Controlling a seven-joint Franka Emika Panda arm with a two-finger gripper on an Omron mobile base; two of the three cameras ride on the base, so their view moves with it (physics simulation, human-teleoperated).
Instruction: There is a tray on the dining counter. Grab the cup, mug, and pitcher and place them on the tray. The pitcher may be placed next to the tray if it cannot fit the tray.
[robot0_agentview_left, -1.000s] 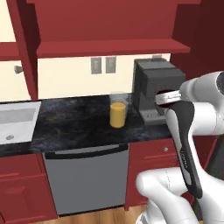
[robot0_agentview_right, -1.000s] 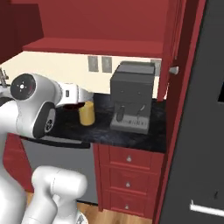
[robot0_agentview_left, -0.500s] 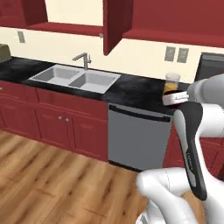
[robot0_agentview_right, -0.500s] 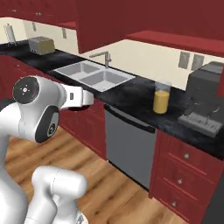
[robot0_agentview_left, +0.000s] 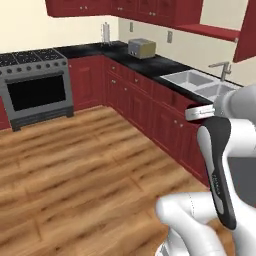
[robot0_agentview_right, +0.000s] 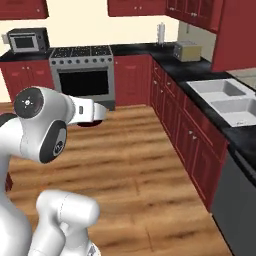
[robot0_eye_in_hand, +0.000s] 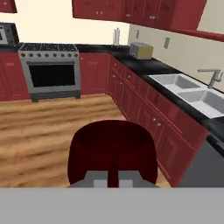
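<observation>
The dark red mug (robot0_eye_in_hand: 113, 146) hangs close in front of the hand camera, its opening facing up. My gripper (robot0_eye_in_hand: 113, 178) is shut on its handle, one finger on each side of it. From the right base camera, the mug (robot0_agentview_right: 90, 123) is a dark shape under the white hand, held in the air above the wooden floor. The tray, the dining counter, the cup and the pitcher are out of view.
A stove (robot0_agentview_right: 81, 75) stands at the far wall beside a microwave (robot0_agentview_right: 29, 40). A black counter with a white sink (robot0_agentview_right: 227, 97) and a toaster (robot0_agentview_right: 186, 51) runs along the right over red cabinets (robot0_agentview_left: 145, 107). Wooden floor (robot0_agentview_left: 75, 165) lies open ahead.
The whole picture has swung left as the base turns: the coffee machine and pitcher have left the views, and the stove and floor have come in. The mug stays in my gripper.
</observation>
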